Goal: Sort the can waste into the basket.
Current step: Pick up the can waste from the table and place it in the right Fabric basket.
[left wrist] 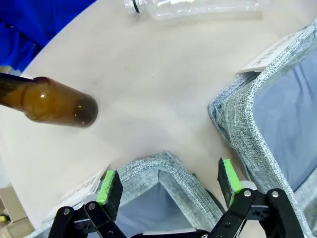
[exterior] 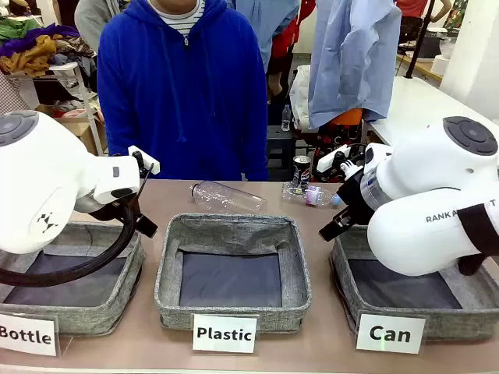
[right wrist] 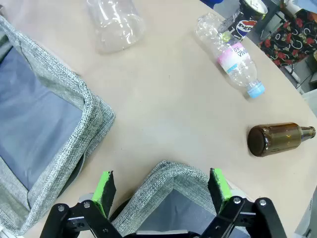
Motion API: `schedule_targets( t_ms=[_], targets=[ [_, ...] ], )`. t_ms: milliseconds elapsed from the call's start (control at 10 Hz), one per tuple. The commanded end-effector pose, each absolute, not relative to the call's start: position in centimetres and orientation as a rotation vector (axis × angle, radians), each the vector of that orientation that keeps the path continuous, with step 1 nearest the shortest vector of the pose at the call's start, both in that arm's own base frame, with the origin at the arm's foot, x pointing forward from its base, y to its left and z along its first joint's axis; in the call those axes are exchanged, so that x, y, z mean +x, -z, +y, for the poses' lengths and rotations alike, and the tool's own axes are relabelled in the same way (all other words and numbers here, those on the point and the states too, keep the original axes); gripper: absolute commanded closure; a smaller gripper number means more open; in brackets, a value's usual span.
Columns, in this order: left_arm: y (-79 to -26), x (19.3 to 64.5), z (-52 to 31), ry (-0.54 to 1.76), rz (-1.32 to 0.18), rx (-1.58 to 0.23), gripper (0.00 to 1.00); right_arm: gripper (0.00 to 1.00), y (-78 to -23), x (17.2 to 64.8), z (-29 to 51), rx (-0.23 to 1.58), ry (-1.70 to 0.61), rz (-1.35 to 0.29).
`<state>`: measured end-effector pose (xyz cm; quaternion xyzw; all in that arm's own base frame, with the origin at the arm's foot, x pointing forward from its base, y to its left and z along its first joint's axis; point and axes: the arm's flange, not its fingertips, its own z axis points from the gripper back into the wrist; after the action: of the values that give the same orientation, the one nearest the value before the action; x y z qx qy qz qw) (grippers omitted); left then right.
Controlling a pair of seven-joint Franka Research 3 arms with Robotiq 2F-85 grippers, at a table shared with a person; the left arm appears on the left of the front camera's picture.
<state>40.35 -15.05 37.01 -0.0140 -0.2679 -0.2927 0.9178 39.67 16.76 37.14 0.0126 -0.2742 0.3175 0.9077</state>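
Table: beige top, with three grey baskets in one row along its near edge.
Black can (exterior: 302, 167): stands upright at the far edge, right of the middle, just beside a lying clear bottle (exterior: 312, 195).
Can basket (exterior: 343, 276): at the near right corner, dark lining visible.
Left gripper (left wrist: 168, 181): fingers apart, holding nothing.
Right gripper (right wrist: 161, 184): fingers apart, above one corner of the Can basket.

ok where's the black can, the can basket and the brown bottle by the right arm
black can (exterior: 302, 171), front view, on its side wall
can basket (exterior: 405, 294), front view, on its bare dark lining
brown bottle (right wrist: 275, 140), right wrist view, on its mid body
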Motion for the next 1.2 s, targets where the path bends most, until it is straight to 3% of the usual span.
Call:
schedule_targets(
  t_ms=[0,1100],
  targets=[
    [-37.02,40.35,-15.05,0.602,-0.551,-0.029,0.00,0.00,-37.14,39.67,16.76,0.026,-0.655,-0.566],
    [-37.02,40.35,-15.05,0.602,-0.551,-0.029,0.00,0.00,-37.14,39.67,16.76,0.026,-0.655,-0.566]
  ],
)
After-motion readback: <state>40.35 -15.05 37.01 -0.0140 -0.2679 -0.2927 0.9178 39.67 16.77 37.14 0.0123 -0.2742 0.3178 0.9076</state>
